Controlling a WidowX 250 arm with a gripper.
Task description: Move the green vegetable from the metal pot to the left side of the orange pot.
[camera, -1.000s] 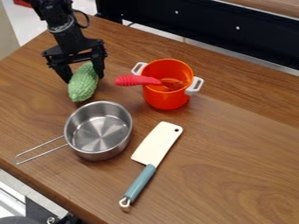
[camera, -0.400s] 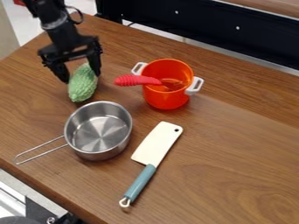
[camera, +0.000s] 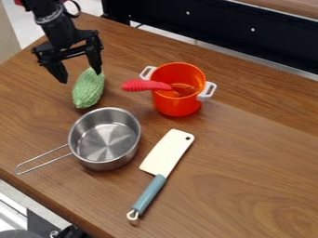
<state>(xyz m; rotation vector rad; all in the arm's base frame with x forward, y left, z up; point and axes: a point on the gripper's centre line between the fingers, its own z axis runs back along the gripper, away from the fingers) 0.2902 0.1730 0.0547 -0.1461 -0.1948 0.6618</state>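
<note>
The bumpy, light-green, tapering vegetable (camera: 88, 89) is lying at upper left. Near it, the gripper (camera: 81, 78) is hanging wide.

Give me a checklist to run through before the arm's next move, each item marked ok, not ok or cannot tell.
1. Bumpy green vegetable out of the metal saucepan: ok, it lies on the tabletop behind it.
2. Vegetable left of the orange pot, as the camera sees it: ok.
3. Tool open: ok, its fingers are spread wide.
4. Tool free of the vegetable: cannot tell, one fingertip overlaps its upper end in view.
5. Orange pot upright: ok, with the red handle sticking out over its rim.
6. Cleaver away from the tool: ok, it lies beyond the saucepan.
</note>
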